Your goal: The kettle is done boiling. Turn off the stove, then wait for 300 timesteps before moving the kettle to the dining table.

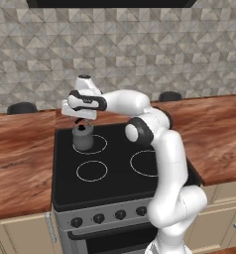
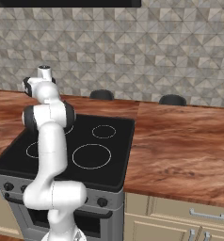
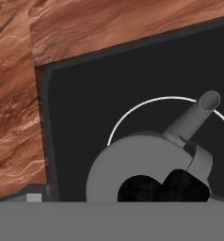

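1. Sitting on the back-left burner of the stove (image 1: 117,168), near its rear left corner, is the kettle (image 1: 83,138): small, squat, grey metal, with a thin black arched handle.
2. The stove top is smooth black glass with white ring outlines; its front is grey metal with a row of round black knobs (image 1: 109,216). Reddish-brown wood-grain counter (image 1: 18,158) flanks it on both sides, and a grey wall of small angular tiles (image 1: 140,44) rises behind.
3. The left base view shows the claw (image 1: 80,119) just above the kettle, right at the arch of the handle, with the white arm (image 1: 162,163) bending in from the lower right.
4. In the right base view the arm (image 2: 50,141) stands in front of the back-left burner and hides the kettle; that view does show the wide counter to the right, beige drawers (image 2: 198,216) below it, and two black stool tops (image 2: 102,94) at the far edge.
5. The hand view looks straight down on the kettle (image 3: 147,169): a round grey body, a short tube spout (image 3: 196,115) pointing up and right, set inside the white burner ring, close to the stove's left edge.
6. Whether the claw is wide, narrow or holding the handle cannot be told.
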Motion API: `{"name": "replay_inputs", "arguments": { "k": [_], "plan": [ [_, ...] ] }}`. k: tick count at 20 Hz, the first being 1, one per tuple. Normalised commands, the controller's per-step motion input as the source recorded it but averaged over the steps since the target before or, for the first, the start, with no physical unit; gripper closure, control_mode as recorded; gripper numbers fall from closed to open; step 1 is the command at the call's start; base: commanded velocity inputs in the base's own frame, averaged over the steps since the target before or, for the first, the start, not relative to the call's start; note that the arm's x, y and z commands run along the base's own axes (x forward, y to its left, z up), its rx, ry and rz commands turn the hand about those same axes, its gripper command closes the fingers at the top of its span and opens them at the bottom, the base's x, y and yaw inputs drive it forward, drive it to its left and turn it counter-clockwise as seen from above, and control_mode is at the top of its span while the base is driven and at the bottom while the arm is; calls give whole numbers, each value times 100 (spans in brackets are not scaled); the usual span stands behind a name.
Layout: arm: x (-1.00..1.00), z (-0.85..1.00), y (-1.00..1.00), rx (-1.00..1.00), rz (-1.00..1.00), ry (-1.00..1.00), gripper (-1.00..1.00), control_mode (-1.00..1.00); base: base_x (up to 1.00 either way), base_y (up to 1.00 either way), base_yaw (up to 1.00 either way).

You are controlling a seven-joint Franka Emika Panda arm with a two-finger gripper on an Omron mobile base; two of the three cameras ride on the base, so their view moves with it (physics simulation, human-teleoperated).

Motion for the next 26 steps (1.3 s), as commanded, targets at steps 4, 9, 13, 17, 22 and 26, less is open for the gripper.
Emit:
{"name": "replay_inputs", "arguments": {
  "k": [4,9,13,17,22,26],
  "plan": [
    [0,-7,4,0,0,2,100,-100,0,0,0],
    [0,-6,0,0,0,4,100,-100,0,0,0],
    [0,-6,0,0,0,5,100,-100,0,0,0],
    [-5,0,-4,0,-2,0,100,-100,0,0,0],
    [-19,17,-8,0,-5,0,100,-100,0,0,0],
    [-20,32,-9,0,-6,0,100,-100,0,0,0]
  ]
}}
